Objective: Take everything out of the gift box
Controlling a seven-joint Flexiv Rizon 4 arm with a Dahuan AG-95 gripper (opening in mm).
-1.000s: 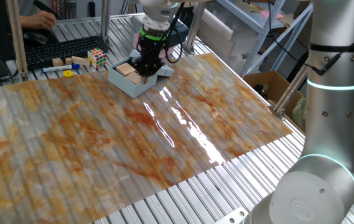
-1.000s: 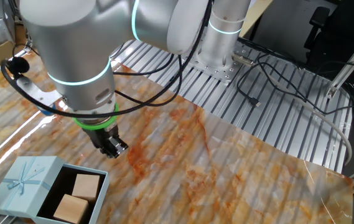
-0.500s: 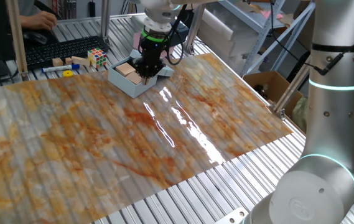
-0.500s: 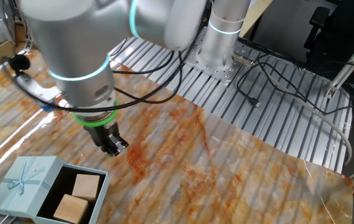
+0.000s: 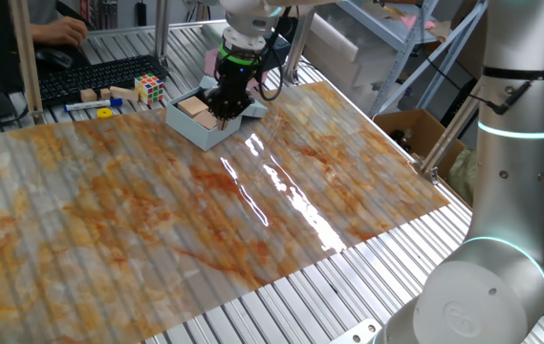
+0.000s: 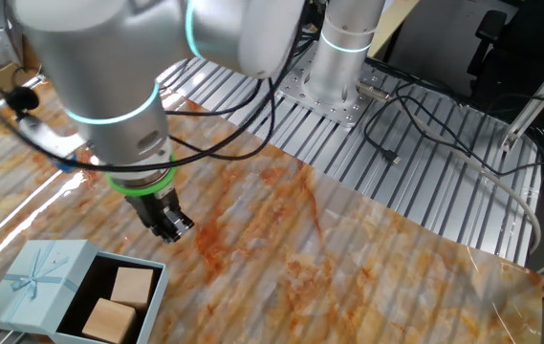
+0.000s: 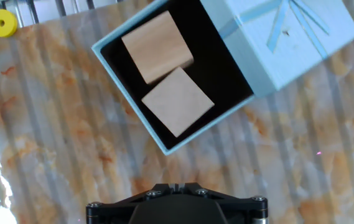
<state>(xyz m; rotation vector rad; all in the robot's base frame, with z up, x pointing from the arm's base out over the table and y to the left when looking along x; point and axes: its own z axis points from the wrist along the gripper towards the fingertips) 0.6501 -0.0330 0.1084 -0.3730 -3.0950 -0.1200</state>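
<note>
Gift box (image 7: 183,134), lid (image 7: 282,37) flung open, is laid diagonally on the marbled table (image 5: 252,220), two wooden blocks (image 7: 158,46) (image 7: 177,101) seen inside; gripper (image 6: 171,225) is held just beside it, fingers seemingly closed, nothing grasped.

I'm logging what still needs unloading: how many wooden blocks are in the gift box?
2. One wooden block lies at the end of the gift box, the other wooden block touches it, nearer the middle. None seems hidden.
</note>
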